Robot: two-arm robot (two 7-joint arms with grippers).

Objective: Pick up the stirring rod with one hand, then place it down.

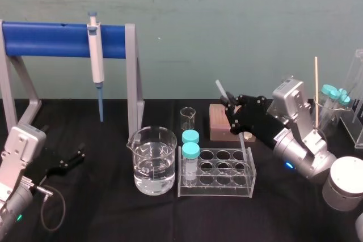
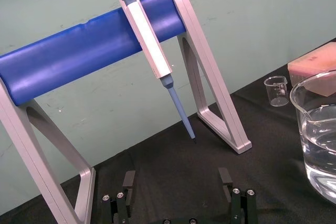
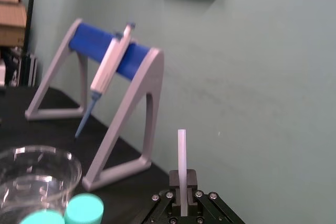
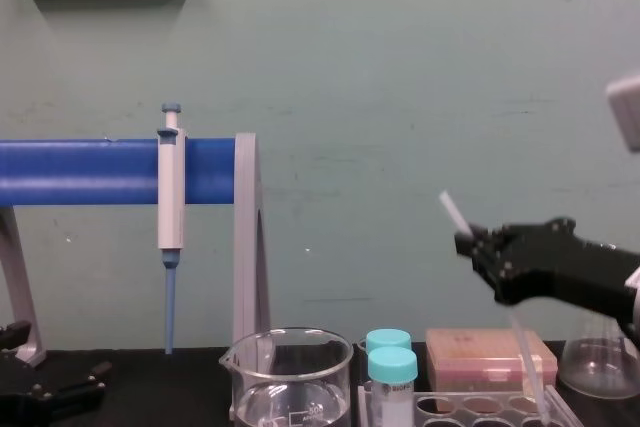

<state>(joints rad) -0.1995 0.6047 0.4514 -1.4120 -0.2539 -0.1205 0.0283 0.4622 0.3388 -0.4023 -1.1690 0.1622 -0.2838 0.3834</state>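
Tube rack (image 1: 227,189) beneath right tool (image 1: 229,106)

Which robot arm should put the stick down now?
Right: its black pincer is shut on the thin translucent-white stirring rod, held tilted; the left pincer sits open, far off.

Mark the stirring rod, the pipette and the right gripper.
Stirring rod (image 3: 181,150): right wrist view, upper shaft.
Pipette (image 1: 97,55): head view, white body.
Right gripper (image 1: 230,107): head view, between its fingertips.
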